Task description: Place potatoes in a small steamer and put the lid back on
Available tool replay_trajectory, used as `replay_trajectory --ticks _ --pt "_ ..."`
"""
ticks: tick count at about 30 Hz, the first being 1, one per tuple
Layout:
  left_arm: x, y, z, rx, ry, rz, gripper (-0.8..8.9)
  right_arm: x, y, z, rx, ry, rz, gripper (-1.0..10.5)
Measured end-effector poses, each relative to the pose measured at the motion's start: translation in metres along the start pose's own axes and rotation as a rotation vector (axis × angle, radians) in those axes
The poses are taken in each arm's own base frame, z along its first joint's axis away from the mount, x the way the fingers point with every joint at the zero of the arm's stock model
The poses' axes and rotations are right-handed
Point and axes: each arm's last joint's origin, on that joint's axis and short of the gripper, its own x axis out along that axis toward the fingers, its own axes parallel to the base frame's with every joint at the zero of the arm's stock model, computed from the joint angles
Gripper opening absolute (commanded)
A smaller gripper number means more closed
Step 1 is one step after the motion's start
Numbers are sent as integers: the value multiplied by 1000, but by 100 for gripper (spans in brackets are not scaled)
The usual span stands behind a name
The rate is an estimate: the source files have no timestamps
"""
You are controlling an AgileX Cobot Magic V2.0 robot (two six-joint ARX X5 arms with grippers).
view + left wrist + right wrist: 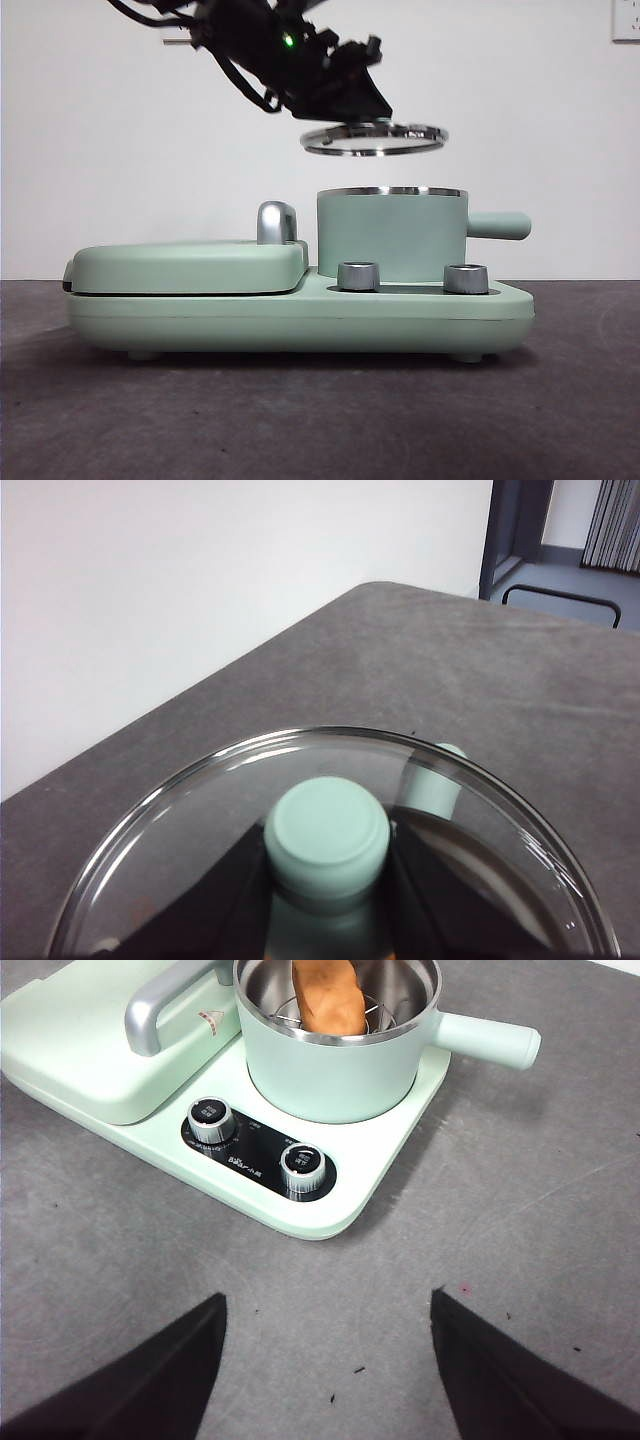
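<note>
The small mint-green steamer (392, 235) stands on the right half of the green appliance, its stubby handle (498, 224) pointing right. Inside it lies the orange-brown potato (328, 996), resting on a steel rack. The glass lid (374, 137) hangs level a short way above the steamer's rim. My left gripper (327, 865) is shut on the lid's mint-green knob (327, 834), reaching in from the upper left in the front view. My right gripper (328, 1360) is open and empty, held over the bare table in front of the appliance.
A flat green grill cover (185, 265) with a chrome handle (276, 222) fills the appliance's left half. Two steel dials (359, 276) sit on the front panel below the pot. Grey tabletop (520, 1260) spreads around the base.
</note>
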Motion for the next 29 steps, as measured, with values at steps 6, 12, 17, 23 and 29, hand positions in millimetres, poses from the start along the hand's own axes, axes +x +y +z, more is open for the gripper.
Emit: replay_trajectory --ticks 6,12,17,23,29 --pt "11 -3 -13 3 31 -14 10 0 0 0 0 0 -1 316" --pt "13 -3 -15 5 31 -18 10 0 -1 0 0 1 -27 316" --pt "20 -4 -27 -6 67 -29 10 0 -1 0 0 1 -27 316" --pt "21 -4 -28 -7 69 -29 10 0 -1 0 0 1 -27 316" --pt "21 -4 -28 -8 66 -42 10 0 -1 0 0 1 -27 316"
